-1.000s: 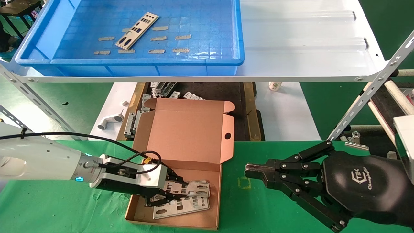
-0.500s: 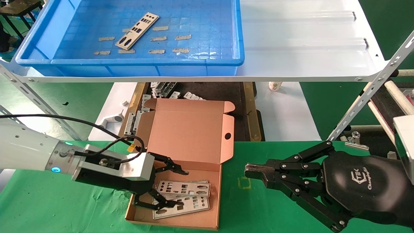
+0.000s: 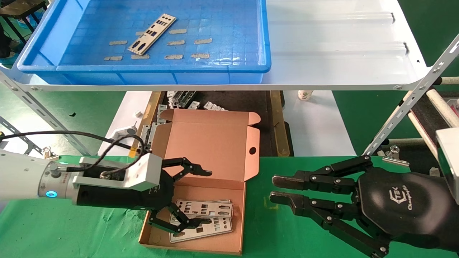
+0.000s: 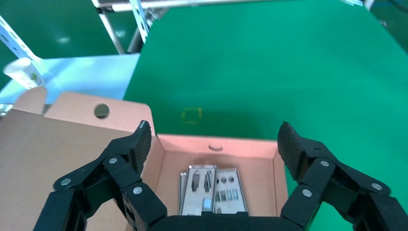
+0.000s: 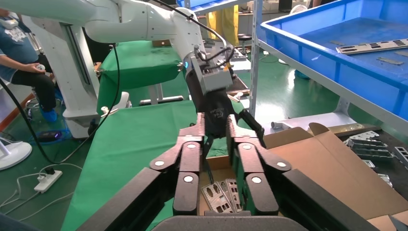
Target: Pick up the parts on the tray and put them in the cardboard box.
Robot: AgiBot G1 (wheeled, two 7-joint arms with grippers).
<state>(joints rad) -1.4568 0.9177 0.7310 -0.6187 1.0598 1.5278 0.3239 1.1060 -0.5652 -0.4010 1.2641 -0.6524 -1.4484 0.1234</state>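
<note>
Bright-blue tray (image 3: 222, 68) up on the white shelf (image 3: 340, 53), one silver part (image 3: 152, 34) lying flat inside. Cardboard box (image 3: 208, 150) open on the green bench (image 3: 71, 233), at least three parts (image 3: 204, 215) stacked in it. Left end effector (image 3: 190, 197) spread wide, empty, above them. Right end effector (image 3: 278, 188) slightly parted, idle. Likely light, stiff, slippery, sharp-edged; best pinched across the long edges.

Factory workshop: slotted-angle steel rack (image 3: 405, 104), green-clothed bench (image 3: 71, 233), loose metal brackets (image 3: 181, 98).
</note>
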